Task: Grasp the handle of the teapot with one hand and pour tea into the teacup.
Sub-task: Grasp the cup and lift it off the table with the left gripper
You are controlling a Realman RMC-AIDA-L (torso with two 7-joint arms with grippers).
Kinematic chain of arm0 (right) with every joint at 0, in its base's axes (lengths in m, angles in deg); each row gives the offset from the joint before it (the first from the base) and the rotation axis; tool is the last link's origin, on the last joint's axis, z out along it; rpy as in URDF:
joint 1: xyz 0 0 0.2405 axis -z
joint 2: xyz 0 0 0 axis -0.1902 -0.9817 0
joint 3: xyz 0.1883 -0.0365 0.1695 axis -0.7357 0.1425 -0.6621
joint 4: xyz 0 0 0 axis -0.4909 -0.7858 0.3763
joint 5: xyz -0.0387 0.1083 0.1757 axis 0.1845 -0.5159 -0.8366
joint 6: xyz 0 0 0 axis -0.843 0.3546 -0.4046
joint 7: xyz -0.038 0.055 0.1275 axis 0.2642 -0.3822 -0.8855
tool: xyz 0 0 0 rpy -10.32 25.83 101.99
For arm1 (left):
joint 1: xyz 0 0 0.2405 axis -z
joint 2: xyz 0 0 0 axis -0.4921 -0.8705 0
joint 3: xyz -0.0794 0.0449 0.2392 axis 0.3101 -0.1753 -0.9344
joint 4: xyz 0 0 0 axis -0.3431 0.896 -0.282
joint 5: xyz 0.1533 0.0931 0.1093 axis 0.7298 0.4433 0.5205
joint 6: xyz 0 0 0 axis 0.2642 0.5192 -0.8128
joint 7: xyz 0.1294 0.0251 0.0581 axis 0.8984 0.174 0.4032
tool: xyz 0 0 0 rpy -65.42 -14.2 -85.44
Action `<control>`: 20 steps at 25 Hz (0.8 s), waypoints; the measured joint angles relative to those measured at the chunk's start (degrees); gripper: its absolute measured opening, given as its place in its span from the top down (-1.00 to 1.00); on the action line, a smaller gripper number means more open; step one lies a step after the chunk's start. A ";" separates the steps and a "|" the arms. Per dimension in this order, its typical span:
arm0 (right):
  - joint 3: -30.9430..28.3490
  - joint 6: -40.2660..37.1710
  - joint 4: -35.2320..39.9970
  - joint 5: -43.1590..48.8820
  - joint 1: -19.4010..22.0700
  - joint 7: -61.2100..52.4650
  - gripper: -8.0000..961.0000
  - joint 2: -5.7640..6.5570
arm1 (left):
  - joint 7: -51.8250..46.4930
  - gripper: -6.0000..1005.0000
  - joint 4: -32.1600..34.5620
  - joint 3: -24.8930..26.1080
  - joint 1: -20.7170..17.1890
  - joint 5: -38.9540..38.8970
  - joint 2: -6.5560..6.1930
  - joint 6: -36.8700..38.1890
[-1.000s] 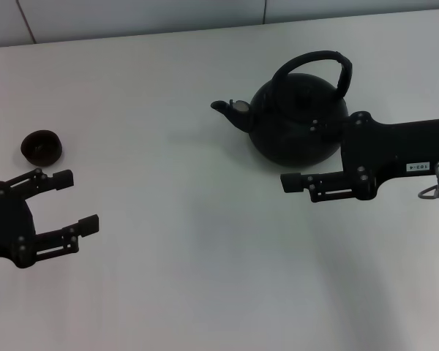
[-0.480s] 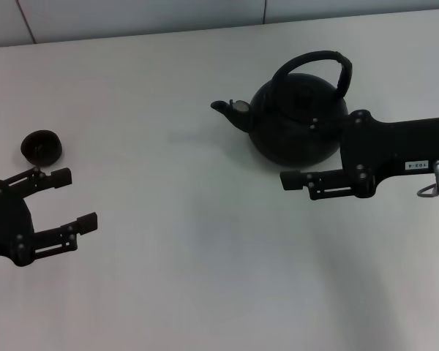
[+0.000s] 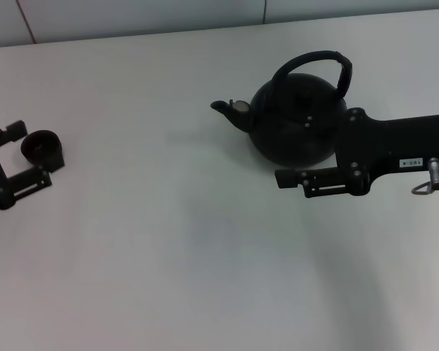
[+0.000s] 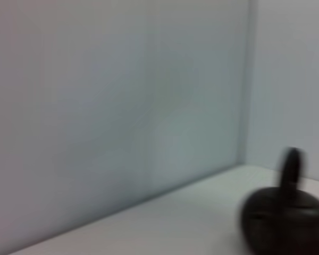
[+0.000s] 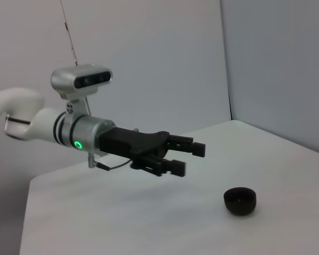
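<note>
The matte-black teapot (image 3: 293,110) stands at the table's far right, spout (image 3: 223,108) pointing left, its arched handle (image 3: 316,57) upright and free. My right gripper (image 3: 282,146) is open just in front of the pot: one finger (image 3: 296,178) shows on the near side and the other overlaps the dark body. The small dark teacup (image 3: 42,146) sits at the far left. My open left gripper (image 3: 31,152) frames it in the head view. In the right wrist view the left gripper (image 5: 187,158) hovers above and beside the teacup (image 5: 240,201), not touching it.
The white table (image 3: 190,241) stretches between cup and pot, and its far edge meets a pale wall (image 3: 132,14). The left wrist view shows the teapot (image 4: 284,223) far off, in front of two wall panels.
My left gripper has moved away from me and leftward, up to the teacup. The right gripper has crept slightly left and further toward the teapot. Teapot and teacup have not moved.
</note>
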 joint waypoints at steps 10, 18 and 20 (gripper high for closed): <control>0.09 0.65 -1.45 -0.16 -1.30 0.00 -0.46 0.00 | 14.02 -0.65 -13.94 0.06 2.22 -11.16 0.05 -7.34; 0.07 1.16 -1.51 -0.31 -1.98 0.00 -0.46 0.00 | 22.31 -0.65 -19.53 0.17 3.38 -15.75 0.11 -12.00; 0.07 1.19 -1.53 -0.31 -2.07 0.00 -0.46 0.00 | 26.32 -0.66 -21.63 0.15 3.75 -18.12 0.12 -12.75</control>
